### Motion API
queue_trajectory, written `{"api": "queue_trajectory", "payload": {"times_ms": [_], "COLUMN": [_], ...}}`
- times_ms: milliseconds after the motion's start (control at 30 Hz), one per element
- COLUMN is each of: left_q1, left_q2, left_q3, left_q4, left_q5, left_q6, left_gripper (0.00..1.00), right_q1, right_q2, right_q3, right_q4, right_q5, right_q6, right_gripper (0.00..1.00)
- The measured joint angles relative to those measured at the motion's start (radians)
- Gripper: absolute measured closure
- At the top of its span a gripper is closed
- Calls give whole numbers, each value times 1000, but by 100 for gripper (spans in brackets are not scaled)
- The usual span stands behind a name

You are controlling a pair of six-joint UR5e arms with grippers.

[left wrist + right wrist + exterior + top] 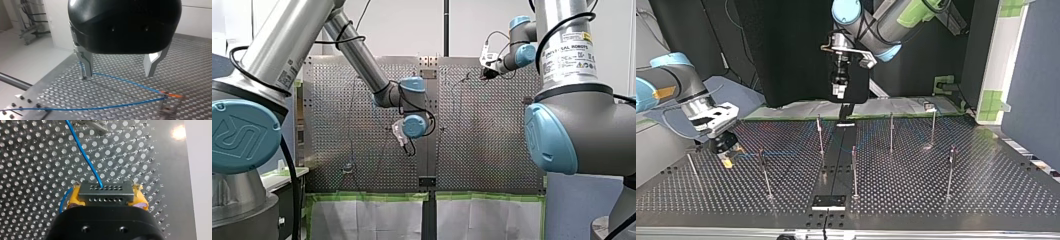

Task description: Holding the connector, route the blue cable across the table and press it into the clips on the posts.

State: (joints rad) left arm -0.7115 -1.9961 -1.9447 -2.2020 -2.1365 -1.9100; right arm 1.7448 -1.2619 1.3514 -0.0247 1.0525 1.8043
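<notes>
My right gripper (106,197) has yellow pads and is shut on a grey connector (105,189) with rows of small holes. The blue cable (85,157) leaves the connector and runs ahead over the perforated plate. In the top view my right gripper (727,159) stands low over the table at the left, near a thin post (765,172). My left gripper (118,73) hangs above the table with its metal fingers (85,63) wide apart and nothing between them. The blue cable (125,81) lies below it in two strands. In the top view my left gripper (838,91) is high at the back middle.
Several thin upright posts (891,132) stand across the perforated table (986,190). A black strip (836,165) runs down its middle, ending at a small black plate (828,201). Green tape (372,196) lines the table's near edge in the front view.
</notes>
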Motion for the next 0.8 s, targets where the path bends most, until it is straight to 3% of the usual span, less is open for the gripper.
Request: {"api": "queue_trajectory", "payload": {"times_ms": [300, 500, 800], "left_q1": [-21, -11, -6], "left_q2": [-9, -16, -74], "left_q3": [-77, -126, -202], "left_q4": [77, 126, 202], "left_q5": [3, 1, -1], "left_q6": [0, 0, 0], "left_gripper": [0, 0, 0], "right_q1": [0, 0, 1], "right_q2": [0, 1, 1], "right_q3": [0, 0, 0], "right_q4": [0, 0, 0], "right_q5": [0, 0, 0], "right_q6": [0, -1, -1], "right_gripper": [100, 100, 100]}}
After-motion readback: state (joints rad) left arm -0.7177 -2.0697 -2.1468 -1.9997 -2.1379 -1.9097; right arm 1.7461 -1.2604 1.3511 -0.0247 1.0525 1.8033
